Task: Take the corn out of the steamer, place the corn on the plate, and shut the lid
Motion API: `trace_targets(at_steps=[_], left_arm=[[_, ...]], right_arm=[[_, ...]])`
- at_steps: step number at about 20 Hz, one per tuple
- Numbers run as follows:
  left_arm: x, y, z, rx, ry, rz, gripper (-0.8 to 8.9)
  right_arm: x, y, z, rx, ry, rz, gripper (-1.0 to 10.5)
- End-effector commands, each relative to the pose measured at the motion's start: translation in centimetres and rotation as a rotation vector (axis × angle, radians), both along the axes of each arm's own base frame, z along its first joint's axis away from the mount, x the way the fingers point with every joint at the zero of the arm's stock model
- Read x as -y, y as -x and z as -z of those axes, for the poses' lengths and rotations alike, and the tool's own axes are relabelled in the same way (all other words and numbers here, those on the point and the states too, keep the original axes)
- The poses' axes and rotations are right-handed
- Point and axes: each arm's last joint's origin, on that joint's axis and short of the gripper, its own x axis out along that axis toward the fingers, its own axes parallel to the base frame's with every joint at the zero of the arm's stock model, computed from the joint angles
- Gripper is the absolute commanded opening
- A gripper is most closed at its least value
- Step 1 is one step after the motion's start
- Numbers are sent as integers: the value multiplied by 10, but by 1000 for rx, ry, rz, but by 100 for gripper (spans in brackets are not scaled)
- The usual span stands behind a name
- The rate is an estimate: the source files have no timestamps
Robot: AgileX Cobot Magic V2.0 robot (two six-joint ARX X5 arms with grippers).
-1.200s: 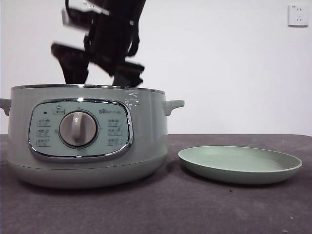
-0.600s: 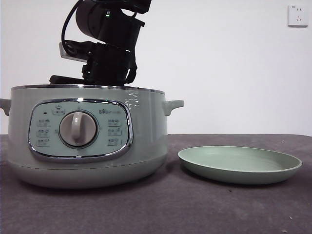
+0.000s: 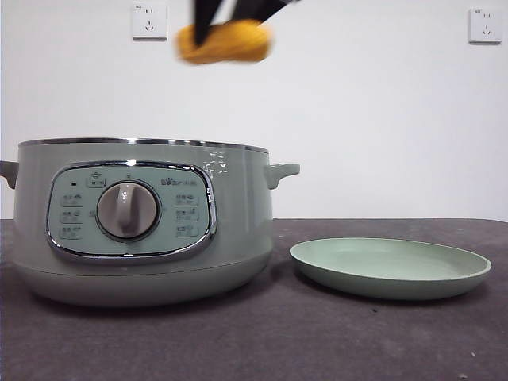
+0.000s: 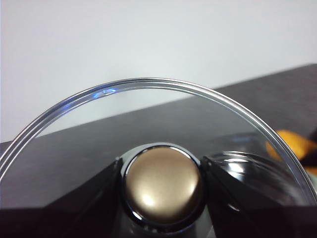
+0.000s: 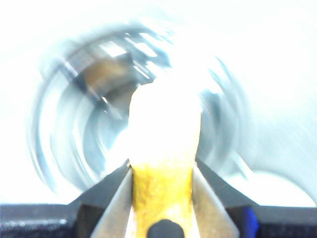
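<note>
High above the steamer (image 3: pixel 139 218), the yellow-orange corn (image 3: pixel 224 41) hangs blurred near the top edge of the front view, with my right gripper (image 3: pixel 230 12) shut on it. In the right wrist view the corn (image 5: pixel 163 163) sits between the two jaws, washed out, with the open steamer (image 5: pixel 94 99) blurred below. My left gripper (image 4: pixel 161 186) is shut on the knob (image 4: pixel 162 184) of the glass lid (image 4: pixel 148 89), held off the pot and out of the front view. The pale-green plate (image 3: pixel 390 267) lies on the table right of the steamer, with nothing on it.
A dark table top (image 3: pixel 262 341) carries the steamer and plate. Its side handle (image 3: pixel 282 171) juts toward the plate. Two wall sockets (image 3: pixel 149 21) sit on the white wall behind.
My right gripper has risen out of the steamer with the corn in it, from down inside the pot to near the top of the front view. Steamer and plate have not moved.
</note>
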Motion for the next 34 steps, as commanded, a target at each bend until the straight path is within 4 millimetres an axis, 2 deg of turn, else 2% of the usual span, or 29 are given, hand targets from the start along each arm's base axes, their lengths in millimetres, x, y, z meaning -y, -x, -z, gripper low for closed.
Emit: trace_targets(at_steps=[1,2,4,6,8,11,14,18,21,23,28,31,32,34], left_arm=[[9,-12,-5,22,28,102,-9],[15,-23,-3,-10,32,151,-9],[24,-37,2,-53,38,217,-9],[30,-47,4,-72,49,256,-9],[32,-50,4,-75,51,264,-9],[32,-51,4,-73,52,264,-9],[32,-51,4,-69,54,264,-9],[32,-51,3,-58,57,264,-9],[32,-51,3,-59,56,264,-9],[32,-51,3,-59,56,264,-9],[32,-51,3,-60,56,264,-9],[32,-51,3,-61,56,263,-9],[32,-51,3,-61,56,263,-9],[32,-51,3,-60,55,263,-9]], right_arm=[[38,14,-21,-37,33,59,-12],[60,22,-31,-64,56,96,-12],[86,24,-41,-72,39,184,-12],[99,17,-41,-73,33,244,-12],[107,8,-31,-107,50,291,-12],[109,-3,5,-197,118,314,-12],[109,-13,51,-254,155,331,-12],[104,-22,114,-234,119,365,-12],[102,-26,149,-174,66,371,-12],[101,-29,165,-148,50,373,-12],[104,-46,201,-187,134,420,-12],[109,-51,212,-217,154,439,7],[110,-52,212,-216,153,444,24],[111,-52,212,-218,154,446,198]])
